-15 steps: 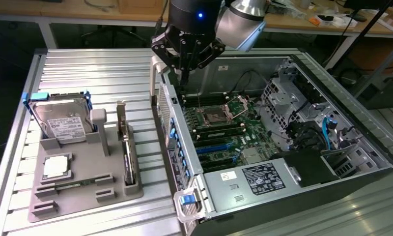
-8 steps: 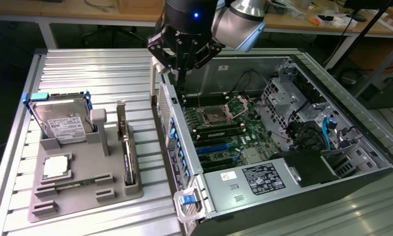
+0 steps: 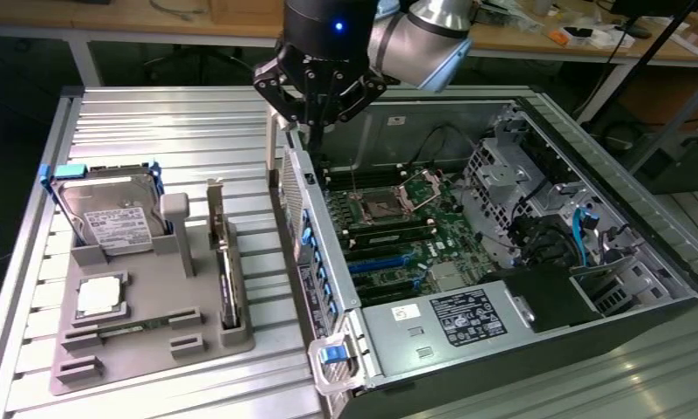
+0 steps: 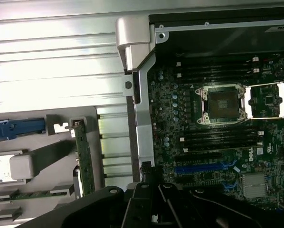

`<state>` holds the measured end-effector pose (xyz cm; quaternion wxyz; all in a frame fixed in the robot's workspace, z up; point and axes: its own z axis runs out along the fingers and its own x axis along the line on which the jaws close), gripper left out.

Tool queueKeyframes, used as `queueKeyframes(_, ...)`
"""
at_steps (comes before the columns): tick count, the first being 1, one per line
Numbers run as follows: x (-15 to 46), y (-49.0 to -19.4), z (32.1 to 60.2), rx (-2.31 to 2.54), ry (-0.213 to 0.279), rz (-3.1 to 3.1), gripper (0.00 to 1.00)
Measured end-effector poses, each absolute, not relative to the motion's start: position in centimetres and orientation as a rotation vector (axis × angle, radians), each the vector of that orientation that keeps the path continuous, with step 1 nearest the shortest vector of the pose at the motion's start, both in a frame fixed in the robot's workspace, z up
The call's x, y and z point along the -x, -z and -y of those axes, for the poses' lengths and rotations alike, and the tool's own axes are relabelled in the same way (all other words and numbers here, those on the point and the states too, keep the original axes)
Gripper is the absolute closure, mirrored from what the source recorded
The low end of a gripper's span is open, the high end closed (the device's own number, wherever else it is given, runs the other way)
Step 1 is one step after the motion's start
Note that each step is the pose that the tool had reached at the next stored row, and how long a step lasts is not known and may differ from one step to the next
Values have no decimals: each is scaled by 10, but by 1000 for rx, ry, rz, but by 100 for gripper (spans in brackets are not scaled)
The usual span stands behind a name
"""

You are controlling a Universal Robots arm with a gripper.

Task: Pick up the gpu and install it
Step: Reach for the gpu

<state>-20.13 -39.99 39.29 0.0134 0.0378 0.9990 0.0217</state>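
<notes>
Exterior view – gripper: the black two-fingered gripper (image 3: 315, 129) hangs at the upper middle of the frame, its fingers clenched together, just above the far end of the case's left wall.
Exterior view – case: an open black and silver tower computer case (image 3: 628, 262) lies on its side across the exterior view's right, with its green motherboard (image 3: 401, 227) exposed.
Exterior view – gpu: the slim green card with a black face and a silver end bracket (image 3: 223, 266) stands on edge in a slot of the grey plastic holder (image 3: 151, 349) at the exterior view's left, well apart from the gripper.
Exterior view – hard drive: a silver drive with a white label (image 3: 114, 218) stands upright in the same holder, beside the gpu.
Exterior view – table: ribbed aluminium table (image 3: 174, 131) under everything.
Wrist view – gripper: its dark fingers (image 4: 149, 185) are clenched and sit over the case's silver side wall (image 4: 144, 118).
Wrist view – gpu: its green edge (image 4: 85, 161) shows in the grey holder (image 4: 56, 151), apart from the fingers.
Wrist view – motherboard: green board (image 4: 218, 142) with a square silver processor socket (image 4: 222, 102).
</notes>
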Motion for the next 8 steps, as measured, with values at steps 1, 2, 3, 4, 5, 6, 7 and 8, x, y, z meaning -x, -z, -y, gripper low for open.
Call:
queueKeyframes(1, 202, -393, 400, -118, -68, -3112, 89)
queueKeyframes(2, 203, -393, 400, -118, -68, -3112, 89)
queueKeyframes(3, 205, -393, 400, -118, -68, -3112, 89)
queueKeyframes(4, 210, -393, 400, -118, -68, -3112, 89)
queueKeyframes(5, 214, -393, 400, -118, -68, -3112, 89)
queueKeyframes(6, 219, -393, 400, -118, -68, -3112, 89)
queueKeyframes(7, 225, -393, 400, -118, -68, -3112, 89)
queueKeyframes(8, 227, -393, 400, -118, -68, -3112, 89)
